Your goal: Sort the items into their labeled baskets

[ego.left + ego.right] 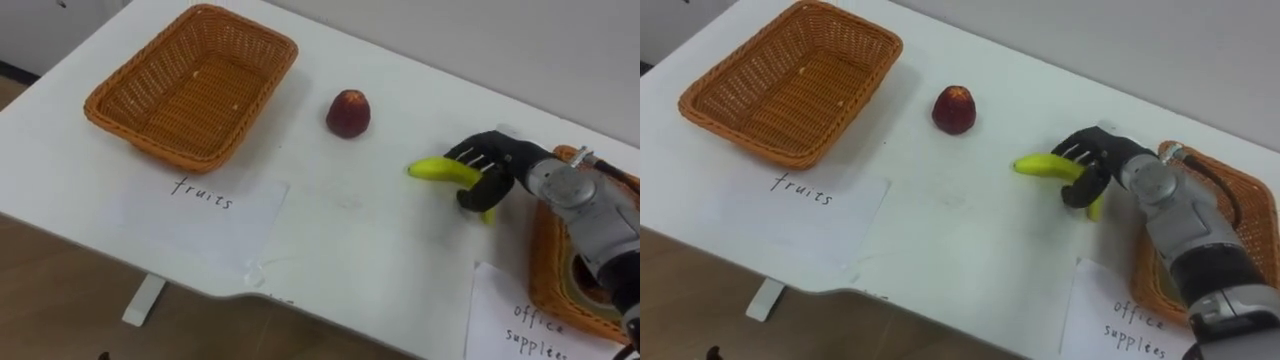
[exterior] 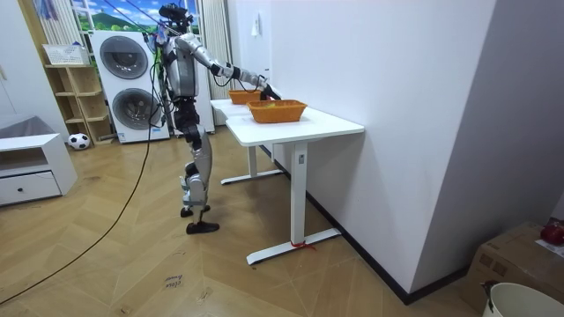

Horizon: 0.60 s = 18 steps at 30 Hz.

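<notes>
Half-hiding banana (image 1: 434,171): right robot hand (image 1: 497,160).

Bare table (image 1: 330,230) between fruit basket (image 1: 190,85) and office basket (image 1: 541,270), red apple (image 1: 348,113) between

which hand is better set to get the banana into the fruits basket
Right. The right hand is curled round the banana, so no new grasp is needed. The fruits basket lies well to the robot's left, past the red fruit, so it is likely a long reach.
</notes>
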Tool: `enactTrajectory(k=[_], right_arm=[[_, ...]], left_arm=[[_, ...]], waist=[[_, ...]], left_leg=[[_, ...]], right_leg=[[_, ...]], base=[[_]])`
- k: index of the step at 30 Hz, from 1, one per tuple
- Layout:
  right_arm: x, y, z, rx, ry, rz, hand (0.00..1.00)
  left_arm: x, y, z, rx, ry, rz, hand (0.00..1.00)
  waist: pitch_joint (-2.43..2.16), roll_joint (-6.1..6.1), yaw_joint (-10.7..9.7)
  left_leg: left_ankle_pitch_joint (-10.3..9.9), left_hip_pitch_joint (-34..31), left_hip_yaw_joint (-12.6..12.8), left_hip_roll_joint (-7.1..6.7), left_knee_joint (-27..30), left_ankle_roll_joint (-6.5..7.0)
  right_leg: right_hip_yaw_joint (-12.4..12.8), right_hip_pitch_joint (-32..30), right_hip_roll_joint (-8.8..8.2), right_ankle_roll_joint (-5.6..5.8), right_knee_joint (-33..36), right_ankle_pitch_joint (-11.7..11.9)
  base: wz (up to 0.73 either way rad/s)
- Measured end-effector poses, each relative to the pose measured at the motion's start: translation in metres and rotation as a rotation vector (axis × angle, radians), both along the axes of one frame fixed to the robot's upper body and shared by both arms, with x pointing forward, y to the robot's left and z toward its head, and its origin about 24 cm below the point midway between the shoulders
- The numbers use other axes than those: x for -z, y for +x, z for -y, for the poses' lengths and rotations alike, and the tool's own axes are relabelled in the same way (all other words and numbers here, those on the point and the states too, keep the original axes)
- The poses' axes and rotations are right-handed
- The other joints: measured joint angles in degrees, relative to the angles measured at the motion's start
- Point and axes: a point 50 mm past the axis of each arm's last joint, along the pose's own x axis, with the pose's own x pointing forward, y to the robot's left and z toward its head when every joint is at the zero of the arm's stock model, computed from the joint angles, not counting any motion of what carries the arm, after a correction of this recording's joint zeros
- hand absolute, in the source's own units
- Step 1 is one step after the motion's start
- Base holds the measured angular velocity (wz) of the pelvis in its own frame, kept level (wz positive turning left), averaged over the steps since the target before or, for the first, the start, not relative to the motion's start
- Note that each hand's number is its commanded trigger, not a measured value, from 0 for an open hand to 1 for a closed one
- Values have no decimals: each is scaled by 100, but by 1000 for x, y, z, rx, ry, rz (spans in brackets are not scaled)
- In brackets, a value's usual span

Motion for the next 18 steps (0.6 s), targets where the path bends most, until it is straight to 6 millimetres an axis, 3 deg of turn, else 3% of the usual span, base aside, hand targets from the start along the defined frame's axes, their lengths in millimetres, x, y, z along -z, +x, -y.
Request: enactTrajectory(k=[18], right_arm=[[1, -3, -11, -65, 12, -64, 100]], left_arm=[[-2, 3, 1, 8, 1, 22, 0]], waist=[[4, -2, 10]], left_leg=[[-1, 92, 2, 2, -60, 1]], right_leg=[[-12, 58, 2, 0, 1, 12]], base=[[0]])
